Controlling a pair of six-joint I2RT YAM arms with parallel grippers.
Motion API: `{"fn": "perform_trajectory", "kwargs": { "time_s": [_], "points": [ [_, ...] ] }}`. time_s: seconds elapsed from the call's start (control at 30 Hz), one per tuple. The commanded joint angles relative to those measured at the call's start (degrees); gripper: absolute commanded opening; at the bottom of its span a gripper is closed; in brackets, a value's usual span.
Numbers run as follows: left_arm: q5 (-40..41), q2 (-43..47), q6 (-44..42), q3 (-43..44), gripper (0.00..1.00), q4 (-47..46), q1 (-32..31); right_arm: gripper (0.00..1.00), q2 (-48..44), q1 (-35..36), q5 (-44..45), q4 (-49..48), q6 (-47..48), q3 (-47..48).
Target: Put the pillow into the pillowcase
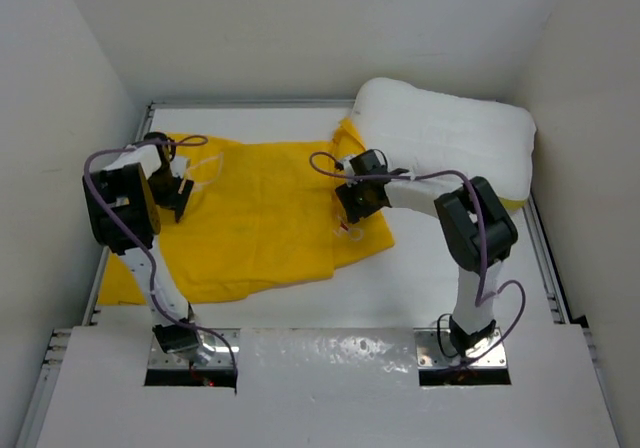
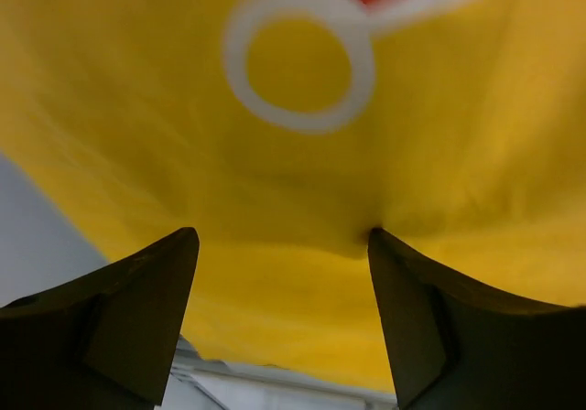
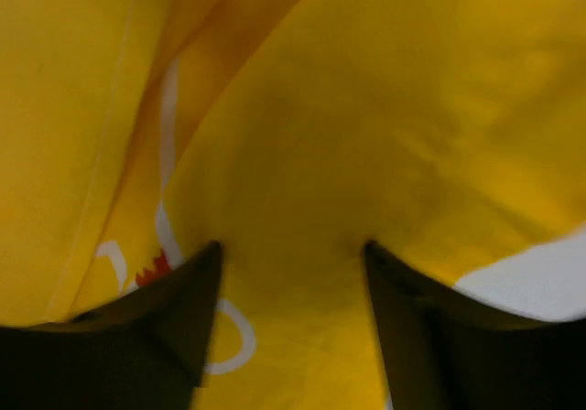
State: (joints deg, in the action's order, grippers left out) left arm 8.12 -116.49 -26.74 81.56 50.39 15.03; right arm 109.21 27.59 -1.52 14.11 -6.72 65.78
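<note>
Plainly the pillow (image 1: 450, 138) is not yet inside anything. It lies plump at about two o'clock on the table (image 1: 400, 288), up against the far right corner. Its near-left corner meets the edge of the pillowcase (image 1: 250, 218) (touching or overlapping, I cannot tell which). The pillowcase is spread nearly flat from nine o'clock to the centre and is rumpled only at the end beside the pillow. I judge that end to be the mouth, placed close so the pillow has little way to travel.

The right gripper (image 1: 357, 206) sits low over that rumpled end, just beside the pillow. Its jaws are apart, with yellow cloth under the tips and nothing pinched, probably placed to take hold of an upper layer. The left gripper (image 1: 183, 193) hangs over the far end at nine o'clock. Its jaws are likewise apart and empty above a white ring print, where it could pin the cloth against sliding. The task looks barely begun.
</note>
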Motion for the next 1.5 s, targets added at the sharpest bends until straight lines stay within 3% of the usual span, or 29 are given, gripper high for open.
{"fn": "perform_trajectory", "kwargs": {
  "time_s": [0.0, 0.1, 0.17, 0.23, 0.27, 0.3, 0.33, 0.37, 0.4, 0.43, 0.47, 0.5, 0.53, 0.6, 0.67, 0.73, 0.77, 0.8, 0.87, 0.9, 0.93, 1.0, 1.17, 1.23, 1.4, 1.47],
  "points": [
    [4.4, 1.1, -0.8, 0.3, 0.72, -13.7, -2.4, 0.53, 0.0, 2.2, 0.9, -0.4, 0.5, -0.6],
    [7.1, -4.6, -1.8, 6.9, 0.71, -16.8, -7.9, 0.15, -0.9, 5.5, -5.6, 2.8, 4.7, -2.6],
    [6.6, -11.3, -2.4, 12.6, 0.71, -18.0, -8.9, 0.08, -2.0, 8.1, -9.9, 5.6, 9.1, -2.5],
    [6.2, -17.6, -1.8, 26.8, 0.71, -17.6, -9.1, 0.02, -3.4, 11.6, -13.8, 7.6, 11.9, -1.0],
    [6.8, -25.2, -1.1, 34.0, 0.71, -16.5, -9.1, 0.02, -4.6, 11.6, -12.9, 7.8, 12.4, 0.0],
    [6.4, -29.3, -0.6, 50.4, 0.73, -12.4, -9.1, 0.01, -5.1, 13.5, -11.6, 9.0, 14.3, 2.7],
    [5.0, -35.8, -0.4, 58.4, 0.75, -10.4, -9.1, 0.04, -5.6, 14.1, -10.7, 9.7, 15.1, 4.4],
    [3.8, -37.2, -0.2, 65.3, 0.78, -9.3, -9.3, 0.14, -6.0, 14.1, -11.8, 10.0, 15.1, 6.4],
    [0.3, -36.8, -0.3, 68.6, 0.84, -11.9, -10.0, 0.39, -6.6, 14.0, -14.5, 9.5, 14.4, 9.8],
    [-1.6, -31.2, -0.2, 65.6, 0.86, -19.5, -10.4, 0.51, -8.3, 13.9, -16.0, 8.5, 13.9, 11.9],
    [-3.5, -26.9, -0.2, 59.9, 0.88, -19.5, -10.7, 0.63, -8.3, 13.9, -16.8, 7.0, 13.9, 11.9],
    [-8.1, -22.3, -0.2, 48.5, 0.9, -27.8, -11.1, 0.72, -10.6, 13.8, -16.2, 2.2, 11.1, 11.9],
    [-11.4, -14.5, -0.7, 44.5, 0.91, -30.2, -12.2, 0.84, -11.8, 13.0, -13.2, -0.9, 8.9, 11.4],
    [-16.3, -9.0, -0.2, 39.3, 0.95, -30.9, -14.2, 0.91, -14.1, 8.1, -11.1, -7.9, 0.4, 9.1],
    [-20.1, -6.0, -1.1, 41.9, 0.98, -24.6, -16.2, 0.99, -13.7, 3.0, -11.3, -9.1, -5.1, 9.4],
    [-27.6, -5.9, -4.4, 46.4, 0.96, -12.0, -19.2, 0.99, -10.3, -2.9, -7.0, -3.9, -7.0, 13.4],
    [-29.1, -5.9, -5.9, 46.3, 0.93, -4.6, -20.4, 0.91, -8.7, -4.4, -3.0, -1.2, -4.8, 18.2],
    [-31.4, -5.9, -10.7, 45.9, 0.85, -0.5, -23.3, 0.78, -6.9, -7.2, -1.3, 3.9, -3.8, 20.8],
    [-31.3, -6.5, -13.8, 43.7, 0.76, 6.8, -26.2, 0.38, -2.3, -9.8, 1.4, 7.2, -3.0, 26.3],
    [-30.8, -6.7, -13.8, 39.7, 0.7, 7.3, -28.6, 0.28, -1.2, -12.5, 2.7, 7.8, -2.1, 27.1],
    [-30.5, -6.9, -13.1, 37.4, 0.7, 7.4, -29.5, 0.43, 0.3, -13.9, 2.7, 7.4, -1.5, 27.5],
    [-29.0, -7.1, -9.8, 31.9, 0.75, 5.0, -31.6, 0.95, 1.4, -16.1, 3.4, 6.5, 2.9, 27.8],
    [-23.2, -7.9, -7.0, 28.5, 0.83, 1.4, -36.9, 0.99, 2.5, -16.3, 2.1, 8.2, 22.9, 23.5],
    [-19.0, -8.4, -5.7, 27.1, 0.83, -0.3, -38.0, 0.99, 1.8, -16.3, 1.8, 9.0, 26.4, 19.5],
    [-5.9, -9.6, -0.2, 24.6, 0.71, -4.0, -38.3, 0.99, 2.1, -16.3, 4.7, 2.6, 28.1, 12.8],
    [-4.5, -9.5, 1.2, 23.4, 0.6, -5.3, -38.3, 0.99, 4.0, -16.3, 6.7, 1.5, 26.3, 13.2]
  ]
}}
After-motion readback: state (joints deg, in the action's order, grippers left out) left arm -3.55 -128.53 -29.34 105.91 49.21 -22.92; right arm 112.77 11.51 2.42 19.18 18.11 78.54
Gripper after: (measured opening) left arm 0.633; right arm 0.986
